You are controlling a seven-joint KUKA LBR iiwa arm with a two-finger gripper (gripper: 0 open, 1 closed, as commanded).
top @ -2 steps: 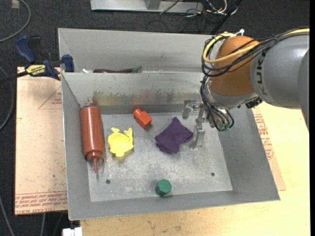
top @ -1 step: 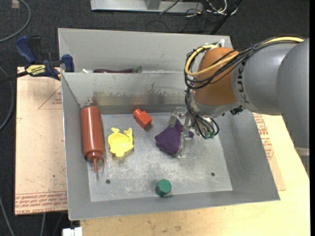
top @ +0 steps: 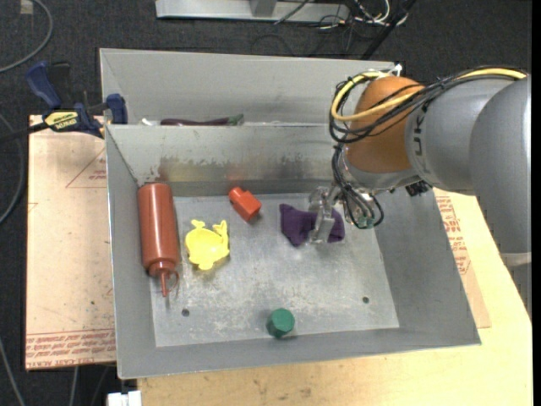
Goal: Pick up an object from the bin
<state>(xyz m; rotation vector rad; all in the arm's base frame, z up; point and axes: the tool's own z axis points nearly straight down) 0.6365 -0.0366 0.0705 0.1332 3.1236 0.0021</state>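
Purple toy [top: 294, 223] sits mid-bin near the back wall, gripper [top: 324, 225] down on its right side; open or closed, can't tell. Bin [top: 254, 159] holds five items, one each: purple toy, red bottle [top: 158, 227], yellow duck [top: 207, 245], orange block [top: 245, 203], green ball [top: 281, 322].

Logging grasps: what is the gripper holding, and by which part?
Cannot tell. The gripper sits at the right side of the purple thing on the bin floor; no clear hold shows.

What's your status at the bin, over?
Gripper down on purple crumpled thing, near bin back wall. Orange block alongside, apart. Nothing blocking.
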